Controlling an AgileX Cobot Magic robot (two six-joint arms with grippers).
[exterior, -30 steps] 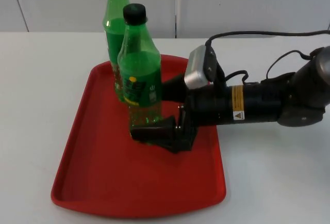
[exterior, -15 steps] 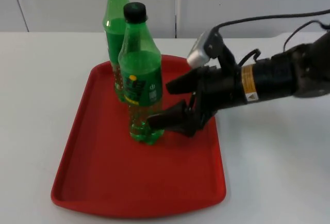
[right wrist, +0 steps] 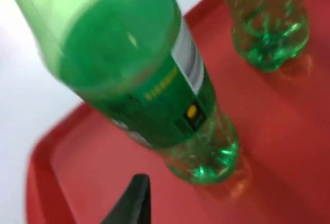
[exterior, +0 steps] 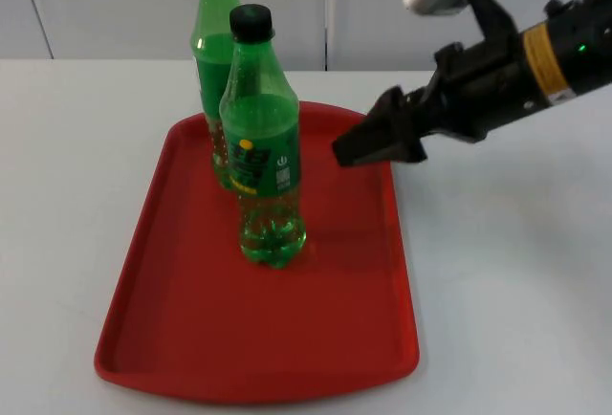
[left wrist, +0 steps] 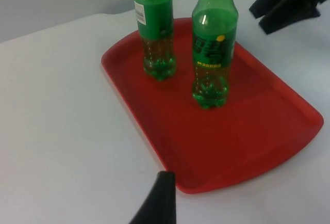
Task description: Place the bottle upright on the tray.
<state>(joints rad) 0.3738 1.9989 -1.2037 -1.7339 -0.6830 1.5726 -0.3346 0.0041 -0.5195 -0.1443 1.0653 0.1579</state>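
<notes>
Two green bottles with black caps stand upright on the red tray [exterior: 239,338]. The nearer bottle [exterior: 266,147] is in the tray's middle, and the farther bottle [exterior: 214,52] is behind it near the back rim. My right gripper [exterior: 349,154] hangs open above the tray's right rim, well apart from both bottles and holding nothing. The left wrist view shows both bottles [left wrist: 214,43] [left wrist: 153,22] on the tray [left wrist: 247,141], with the right gripper [left wrist: 265,17] open beyond them. In the blurred right wrist view a labelled bottle [right wrist: 149,79] looms close. The left gripper [left wrist: 160,203] waits off the tray's left side.
White table [exterior: 67,195] surrounds the tray on every side. The grey partition wall [exterior: 430,4] rises behind the bottles. The tray's front half [exterior: 287,319] is bare red surface.
My right gripper let go of the nearer bottle, opened, then rose and drew back to the right. The bottle stays upright where it was set.
</notes>
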